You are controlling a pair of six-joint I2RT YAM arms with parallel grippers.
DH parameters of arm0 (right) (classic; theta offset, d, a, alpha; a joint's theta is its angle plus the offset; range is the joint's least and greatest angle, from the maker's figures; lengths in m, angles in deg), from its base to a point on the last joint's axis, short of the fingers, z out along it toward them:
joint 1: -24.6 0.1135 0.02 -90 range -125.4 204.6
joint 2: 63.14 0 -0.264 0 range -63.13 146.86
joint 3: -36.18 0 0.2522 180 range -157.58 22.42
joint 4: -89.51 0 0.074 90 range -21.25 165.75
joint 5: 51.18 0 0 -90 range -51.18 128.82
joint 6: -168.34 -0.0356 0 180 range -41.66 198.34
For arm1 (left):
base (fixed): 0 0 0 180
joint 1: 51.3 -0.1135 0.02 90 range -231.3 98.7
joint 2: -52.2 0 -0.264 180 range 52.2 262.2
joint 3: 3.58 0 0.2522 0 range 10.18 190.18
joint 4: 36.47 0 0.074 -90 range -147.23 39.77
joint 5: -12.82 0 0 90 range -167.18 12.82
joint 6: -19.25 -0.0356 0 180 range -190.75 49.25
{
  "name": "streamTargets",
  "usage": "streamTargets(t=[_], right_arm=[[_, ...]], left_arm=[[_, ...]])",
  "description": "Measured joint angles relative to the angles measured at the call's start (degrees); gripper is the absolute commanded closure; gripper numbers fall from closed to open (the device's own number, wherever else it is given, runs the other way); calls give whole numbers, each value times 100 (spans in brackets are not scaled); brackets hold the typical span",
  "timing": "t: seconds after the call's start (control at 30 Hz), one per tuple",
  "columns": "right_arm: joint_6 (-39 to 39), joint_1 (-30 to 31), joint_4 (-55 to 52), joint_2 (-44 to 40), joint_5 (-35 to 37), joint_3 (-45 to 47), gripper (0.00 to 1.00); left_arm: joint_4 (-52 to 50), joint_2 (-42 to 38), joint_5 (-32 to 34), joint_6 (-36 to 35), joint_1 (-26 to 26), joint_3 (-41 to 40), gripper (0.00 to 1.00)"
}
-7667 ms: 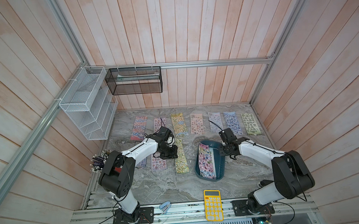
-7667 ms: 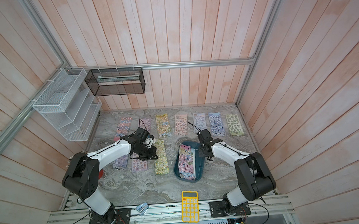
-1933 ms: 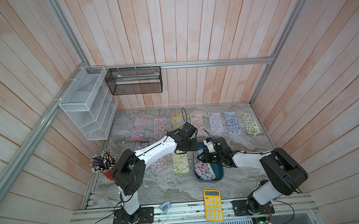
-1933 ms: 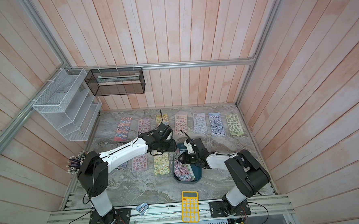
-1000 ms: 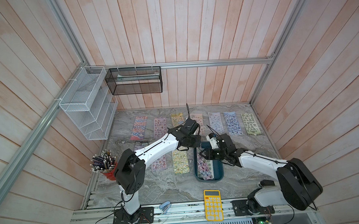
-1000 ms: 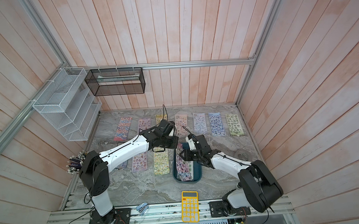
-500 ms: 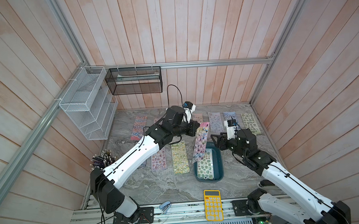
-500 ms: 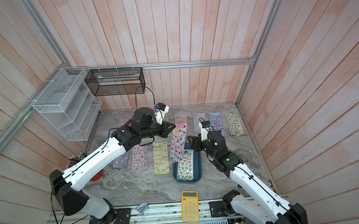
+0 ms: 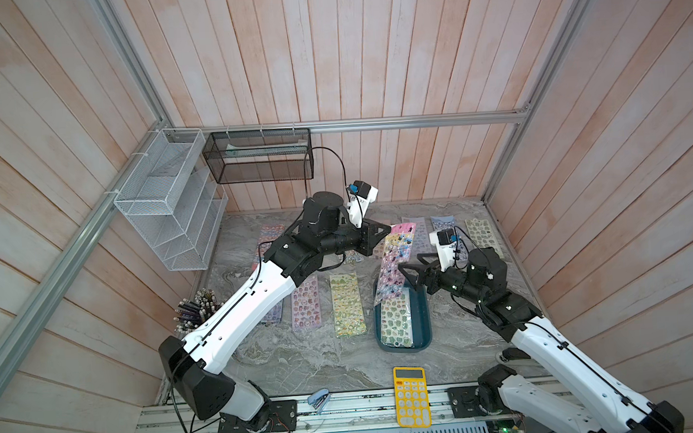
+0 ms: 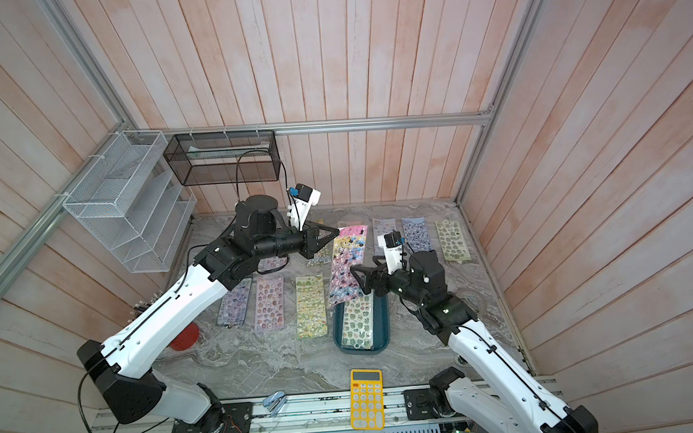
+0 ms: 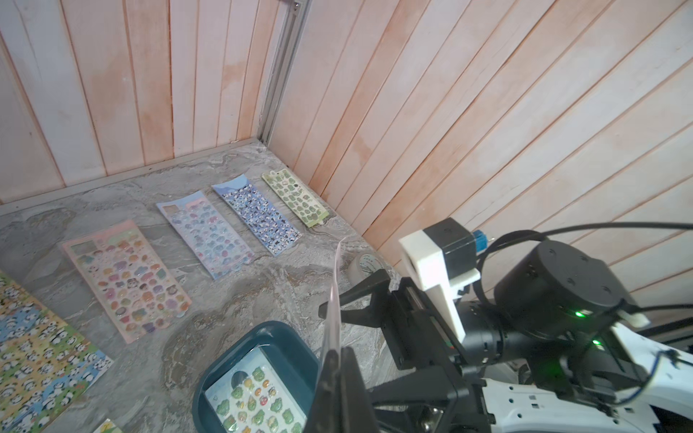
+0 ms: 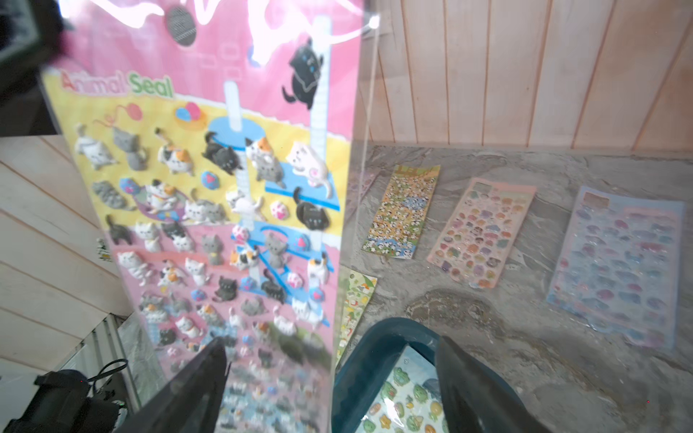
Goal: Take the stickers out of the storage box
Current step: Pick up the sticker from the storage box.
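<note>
The stickers (image 9: 346,303) mostly lie flat in rows on the table (image 9: 303,358), side by side and not on top of each other. I think that is so each one is easy to see. One frog sheet (image 9: 395,321) lies in the box (image 9: 422,313), which sits on the table between the two arms. So the job looks nearly done, but not all done.

The cat sheet (image 9: 396,259) is up in the air. It hangs down over the far end of the box, with its low end just above the frog sheet. It is held by its top end. I think that lets it hang straight and come out of the box without bending.

The left gripper (image 9: 383,231) is pinched tight on the top of the cat sheet. In the left wrist view its fingers (image 11: 333,378) press together with the thin sheet between them.

The right gripper (image 9: 409,266) is spread wide and holds nothing. It sits just beside the low part of the cat sheet, over the box. In the right wrist view the sheet hangs close by one of its fingers (image 12: 195,386), but I cannot tell if they touch. I think the left arm alone carries the sheet, and it needs a free spot on the table.
</note>
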Motion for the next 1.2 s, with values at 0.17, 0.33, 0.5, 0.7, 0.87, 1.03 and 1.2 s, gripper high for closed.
streamTargets(t=[0.17, 0.33, 0.5, 0.7, 0.87, 1.03, 1.2], right_arm=[[-4, -9, 221, 2, -546, -50, 21], [-55, -33, 437, 85, -1049, -59, 33], [-186, -44, 693, 221, -1545, -66, 53], [-227, -48, 831, 260, -1834, -87, 99], [-223, -59, 839, 260, -1853, -94, 100], [-197, -59, 839, 260, -1853, -96, 100], [-129, -83, 732, 262, -1856, -111, 100]], left_arm=[[61, -68, -400, 24, -4, 66, 100], [122, -70, -756, 74, -15, 66, 100], [138, -81, -916, 103, -20, 66, 100], [140, -133, -973, 116, -37, 66, 100], [151, -136, -992, 118, -63, 66, 100], [146, -149, -1005, 118, -90, 66, 80], [267, -396, -907, 170, -205, -109, 29]])
